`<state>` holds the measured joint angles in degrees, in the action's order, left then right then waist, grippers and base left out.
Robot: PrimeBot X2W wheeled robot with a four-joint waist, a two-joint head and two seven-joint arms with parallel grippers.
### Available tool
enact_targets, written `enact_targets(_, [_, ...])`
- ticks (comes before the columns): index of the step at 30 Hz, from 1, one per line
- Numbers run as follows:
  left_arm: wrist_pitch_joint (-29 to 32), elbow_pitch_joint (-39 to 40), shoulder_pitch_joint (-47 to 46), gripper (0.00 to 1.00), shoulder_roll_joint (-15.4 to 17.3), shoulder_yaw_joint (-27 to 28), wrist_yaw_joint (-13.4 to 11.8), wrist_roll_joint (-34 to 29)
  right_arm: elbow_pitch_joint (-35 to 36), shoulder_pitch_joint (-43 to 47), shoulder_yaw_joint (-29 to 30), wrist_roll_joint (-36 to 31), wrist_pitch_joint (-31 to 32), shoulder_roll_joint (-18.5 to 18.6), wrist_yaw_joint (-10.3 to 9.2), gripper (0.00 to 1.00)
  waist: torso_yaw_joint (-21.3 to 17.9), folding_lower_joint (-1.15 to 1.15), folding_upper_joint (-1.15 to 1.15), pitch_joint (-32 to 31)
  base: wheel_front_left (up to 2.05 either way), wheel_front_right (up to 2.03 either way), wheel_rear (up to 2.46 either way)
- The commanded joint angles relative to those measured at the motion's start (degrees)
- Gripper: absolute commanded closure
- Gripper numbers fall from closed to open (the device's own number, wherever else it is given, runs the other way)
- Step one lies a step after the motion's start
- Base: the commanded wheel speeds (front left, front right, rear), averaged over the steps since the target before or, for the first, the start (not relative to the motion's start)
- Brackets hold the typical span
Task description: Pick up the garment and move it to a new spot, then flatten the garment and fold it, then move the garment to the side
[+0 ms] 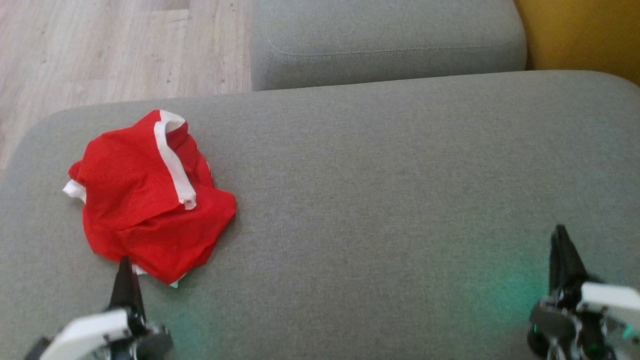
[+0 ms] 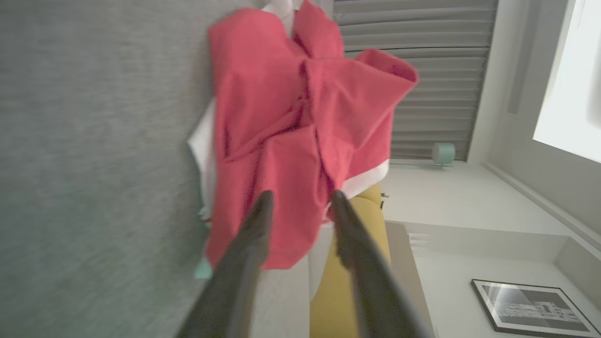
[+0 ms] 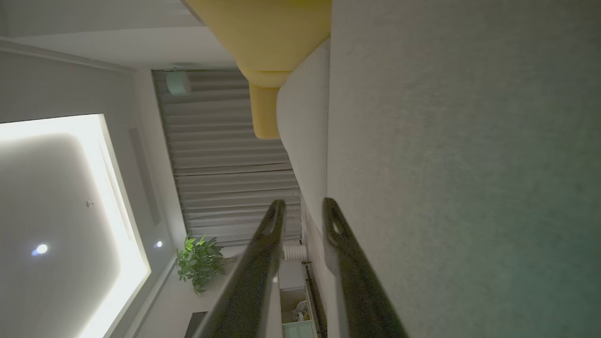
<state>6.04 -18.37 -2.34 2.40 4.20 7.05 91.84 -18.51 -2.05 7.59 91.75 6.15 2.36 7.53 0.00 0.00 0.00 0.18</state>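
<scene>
The garment (image 1: 145, 200) is a red cloth with white trim, crumpled in a heap on the left part of the grey cushion (image 1: 390, 200). My left gripper (image 1: 125, 265) has its tips at the heap's near edge. In the left wrist view the garment (image 2: 291, 117) lies just beyond the left gripper (image 2: 300, 197), whose fingers stand apart with nothing pinched between them. My right gripper (image 1: 560, 235) hovers low over bare cushion at the lower right, far from the cloth. In the right wrist view its fingers (image 3: 274, 220) leave a narrow gap with nothing in it.
A second grey cushion (image 1: 385, 45) sits behind the first one. Wooden floor (image 1: 100, 50) lies beyond the cushion's rounded far left edge. A yellow seat (image 1: 585, 35) stands at the back right. Bare grey fabric stretches right of the garment.
</scene>
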Motion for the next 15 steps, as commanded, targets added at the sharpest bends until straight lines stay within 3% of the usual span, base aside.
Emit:
enact_targets(1, [0.0,0.3,-0.1,0.0,0.0,0.0,0.0,0.0,0.3,-0.1,0.0,0.0,0.0,0.0,0.0,0.0,0.0,0.0,0.0,0.0,0.0,0.0,0.0])
enact_targets(15, [-2.4,1.3,0.1,0.0,0.1,0.1,0.1,-1.4,1.2,-0.1,-1.2,-3.1,-2.4,0.1,0.0,0.0,-0.1,0.0,0.0,0.0,0.0,0.0,0.0])
